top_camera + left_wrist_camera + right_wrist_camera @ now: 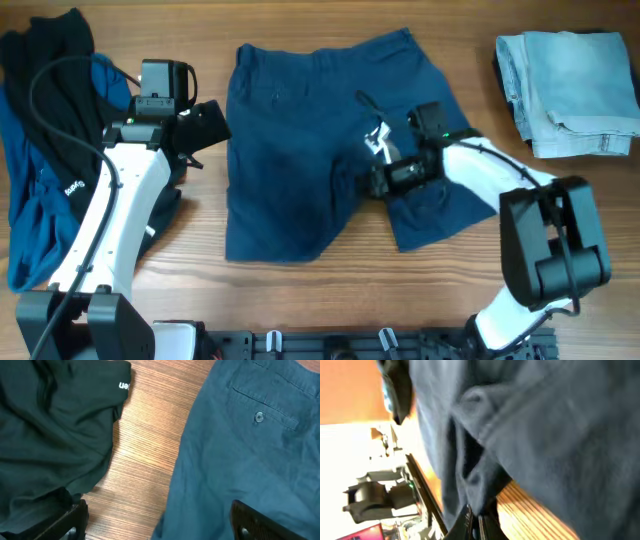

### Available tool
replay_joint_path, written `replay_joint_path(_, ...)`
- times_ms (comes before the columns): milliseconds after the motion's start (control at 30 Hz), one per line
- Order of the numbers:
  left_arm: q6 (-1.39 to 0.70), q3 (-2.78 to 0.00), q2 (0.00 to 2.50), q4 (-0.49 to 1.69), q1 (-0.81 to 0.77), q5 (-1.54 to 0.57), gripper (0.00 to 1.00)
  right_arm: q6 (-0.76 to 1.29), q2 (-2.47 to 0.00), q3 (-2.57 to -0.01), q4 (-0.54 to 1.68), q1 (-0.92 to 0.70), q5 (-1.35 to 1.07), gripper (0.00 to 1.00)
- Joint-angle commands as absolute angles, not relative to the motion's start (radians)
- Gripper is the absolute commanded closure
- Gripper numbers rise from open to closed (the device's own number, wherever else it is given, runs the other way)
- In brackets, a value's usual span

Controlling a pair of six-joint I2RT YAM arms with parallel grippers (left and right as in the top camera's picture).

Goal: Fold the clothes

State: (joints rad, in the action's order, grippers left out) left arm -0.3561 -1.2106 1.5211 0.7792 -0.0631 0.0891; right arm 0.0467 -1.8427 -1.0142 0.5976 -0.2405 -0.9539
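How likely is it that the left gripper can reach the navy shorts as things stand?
Probably yes. The left gripper hangs open at the edge of the shorts, over a bare strip of table. The black garment lies on its other side, out of the way.

L fingers [70, 521] cropped at btm edge; shorts [545, 435] blurry in R wrist view.

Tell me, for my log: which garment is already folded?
The pale denim piece at the right edge: a neat stack, while the navy shorts lie spread and the dark pile is heaped.
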Motion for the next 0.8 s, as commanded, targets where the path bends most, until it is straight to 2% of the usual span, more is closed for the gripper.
replay_joint_path(0,-0.344,-1.210,1.526,0.778,-0.057,0.102,0.10,0.049,-1.773,-1.095,0.592,-0.241,-1.048,0.96)
replay_joint_path(133,-0.344,-1.210,1.526,0.778,-0.057,0.103,0.11,0.162,-1.740,-1.127,0.585,-0.246,-1.051,0.96)
replay_joint_path(200,-0.344,-1.210,1.526,0.778,-0.057,0.102,0.10,0.153,-1.741,-1.126,0.588,-0.266,-0.966,0.96)
replay_joint_path(267,-0.344,-1.210,1.526,0.778,-0.057,0.102,0.11,0.025,-1.741,-1.126,0.588,-0.316,-0.927,0.96)
replay_joint_path(300,-0.344,-1.210,1.526,0.778,-0.057,0.102,0.11,0.028,-1.741,-1.126,0.593,-0.337,-0.854,0.95)
replay_joint_path(400,-0.344,-1.210,1.526,0.779,-0.057,0.102,0.11,0.078,-1.742,-1.126,0.664,-0.394,-0.686,0.69)
replay_joint_path(433,-0.344,-1.210,1.526,0.779,-0.057,0.102,0.11,0.081,-1.743,-1.126,0.694,-0.397,-0.668,0.64)
replay_joint_path(633,-0.344,-1.210,1.526,0.779,-0.057,0.102,0.11,0.078,-1.744,-1.067,0.711,-0.397,-0.624,0.61)
replay_joint_path(767,-0.344,-1.210,1.526,0.779,-0.057,0.102,0.11,0.078,-1.744,-0.943,0.609,-0.397,-0.627,0.60)
